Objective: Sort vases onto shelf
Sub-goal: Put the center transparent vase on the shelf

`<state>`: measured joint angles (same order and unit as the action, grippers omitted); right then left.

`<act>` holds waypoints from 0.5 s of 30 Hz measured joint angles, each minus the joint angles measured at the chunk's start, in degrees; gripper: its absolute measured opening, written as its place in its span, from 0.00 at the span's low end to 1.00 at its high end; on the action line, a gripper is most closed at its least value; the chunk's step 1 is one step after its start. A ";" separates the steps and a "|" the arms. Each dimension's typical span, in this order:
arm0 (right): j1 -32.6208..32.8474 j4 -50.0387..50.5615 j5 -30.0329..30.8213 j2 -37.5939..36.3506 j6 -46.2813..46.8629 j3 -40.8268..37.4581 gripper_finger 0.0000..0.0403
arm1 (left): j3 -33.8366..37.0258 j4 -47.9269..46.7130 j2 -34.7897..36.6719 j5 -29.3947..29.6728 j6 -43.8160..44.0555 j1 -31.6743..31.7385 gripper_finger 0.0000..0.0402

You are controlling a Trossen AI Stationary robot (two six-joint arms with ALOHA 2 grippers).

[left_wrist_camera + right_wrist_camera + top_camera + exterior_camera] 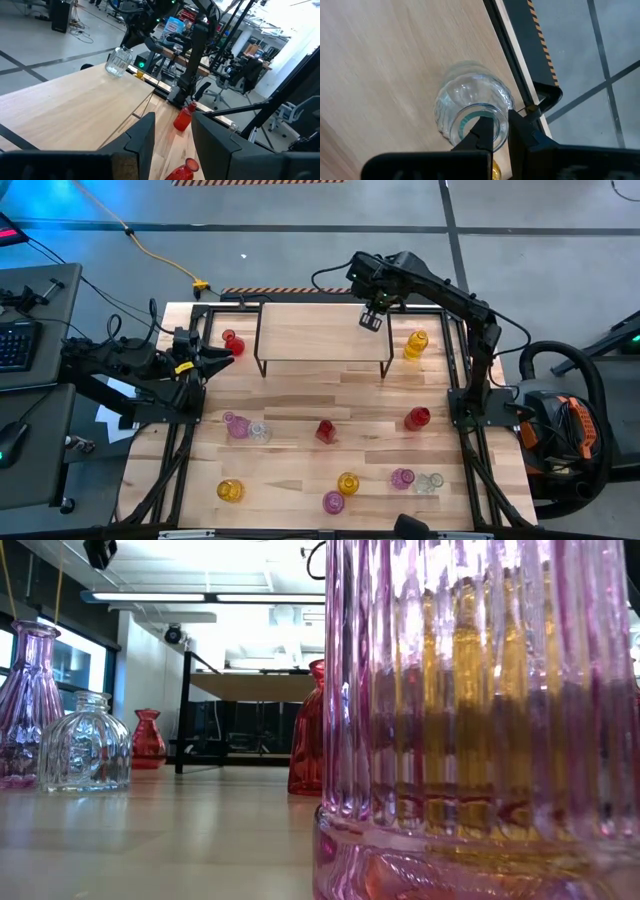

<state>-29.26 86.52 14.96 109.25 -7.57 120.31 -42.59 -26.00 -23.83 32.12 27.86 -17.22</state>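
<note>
Over the shelf (322,330), far right corner: right gripper (372,318) has its fingers clamped on the rim of a clear vase (470,112), one inside the mouth. Lower it straight, base flat, back from the edge, then release. Left gripper (222,356) waits near a red vase (232,342), jaws narrow, empty.
</note>
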 joint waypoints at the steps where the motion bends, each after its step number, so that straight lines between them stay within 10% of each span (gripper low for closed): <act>1: 0.00 0.01 0.00 0.00 0.02 0.00 0.01 | 0.02 0.00 -0.02 0.00 0.00 -0.02 0.30; 15: 0.02 0.17 -0.17 0.11 0.02 0.00 0.06 | 0.02 -0.20 -0.02 0.02 -1.05 -0.02 0.30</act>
<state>-29.23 86.70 14.79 109.36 -7.55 120.31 -42.57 -26.20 -23.86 32.14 26.80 -17.23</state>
